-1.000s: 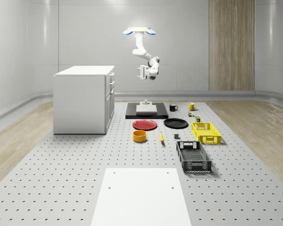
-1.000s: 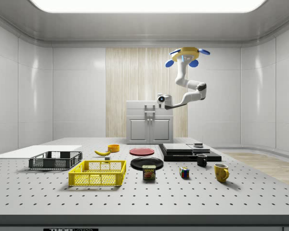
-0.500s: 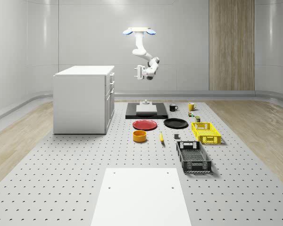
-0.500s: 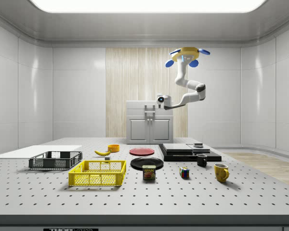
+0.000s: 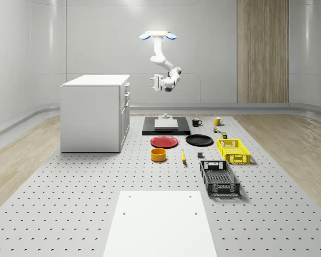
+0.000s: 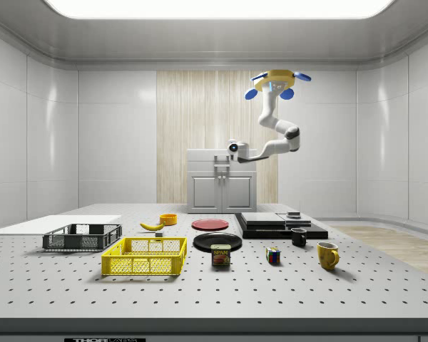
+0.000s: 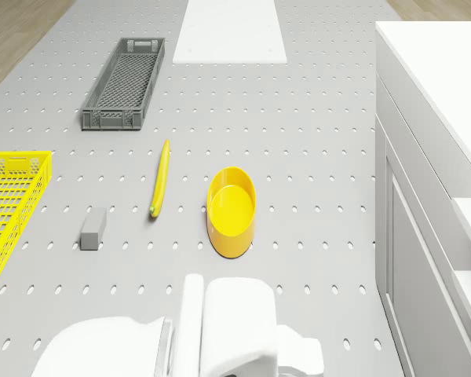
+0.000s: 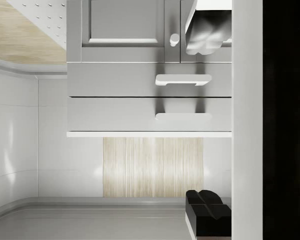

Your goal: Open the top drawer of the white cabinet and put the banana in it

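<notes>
The white cabinet (image 5: 96, 112) stands at the whole-scene view's left, all drawers shut. Its top drawer's handle (image 8: 183, 117) faces me in the wrist view, with the second handle (image 8: 183, 79) beside it. My gripper (image 5: 155, 83) hangs in the air at top-drawer height, apart from the cabinet front and pointing at it. It is open with nothing held, and its fingers (image 8: 208, 212) stand wide apart. The drone (image 5: 158, 36) hovers high over the table, in front of the cabinet. The banana (image 5: 183, 156) lies flat on the table beside a yellow bowl (image 7: 231, 210); it also shows as banana (image 7: 158, 180).
A red plate (image 5: 164, 141), a black plate (image 5: 199, 140) and a black platform (image 5: 166, 126) lie below the arm. A yellow basket (image 5: 233, 150), a grey crate (image 5: 219, 178), a small grey block (image 7: 93, 228), mugs and small items sit at the whole-scene view's right. A white board (image 5: 159, 222) lies in front.
The arm has swung the gripper toward the cabinet front and slightly downward. The drone holds its place, and the banana and drawers are unchanged.
</notes>
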